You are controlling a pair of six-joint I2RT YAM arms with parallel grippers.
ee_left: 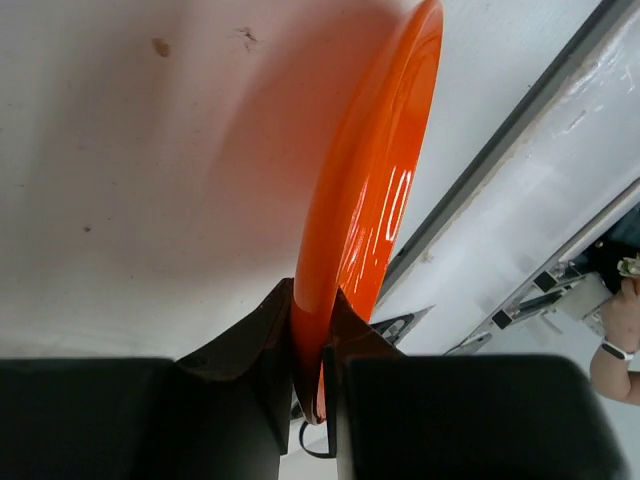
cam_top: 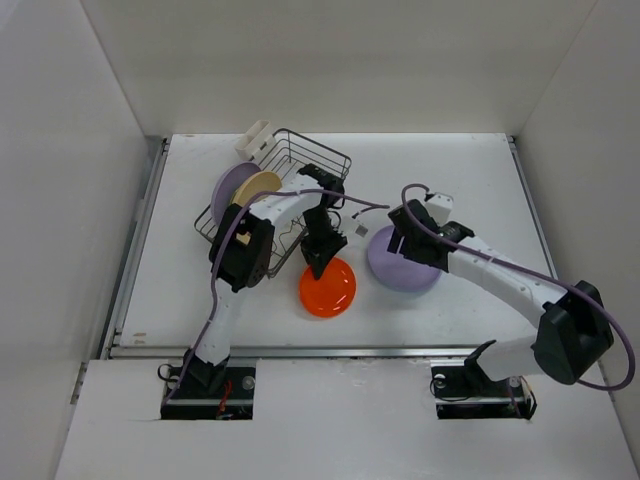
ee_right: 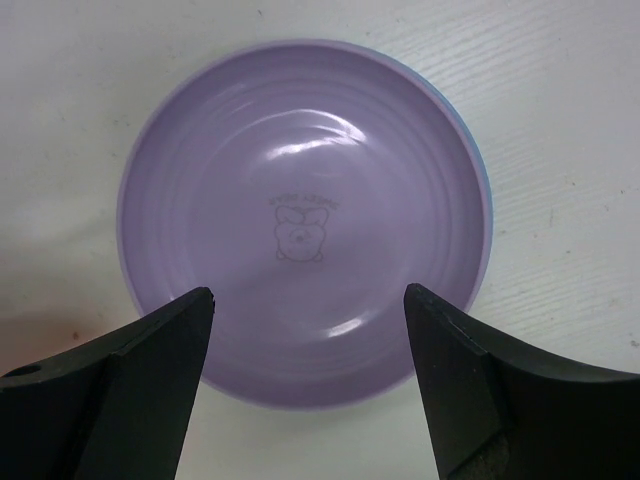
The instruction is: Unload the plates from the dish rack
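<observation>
Left gripper: jaws pinched tight on the rim of the red-orange plate. The plate is held tilted over the white table, just in front of the dish rack. Cannot tell whether its far edge touches the table.

Right gripper: jaws wide apart, gripping nothing, poised above a lavender plate. That plate lies flat on the table, right of the red-orange one. A blue rim shows under its right side.

In the rack, left end: second lavender plate and tan plate, both standing on edge. Cream plastic piece at the rack's far corner.
</observation>
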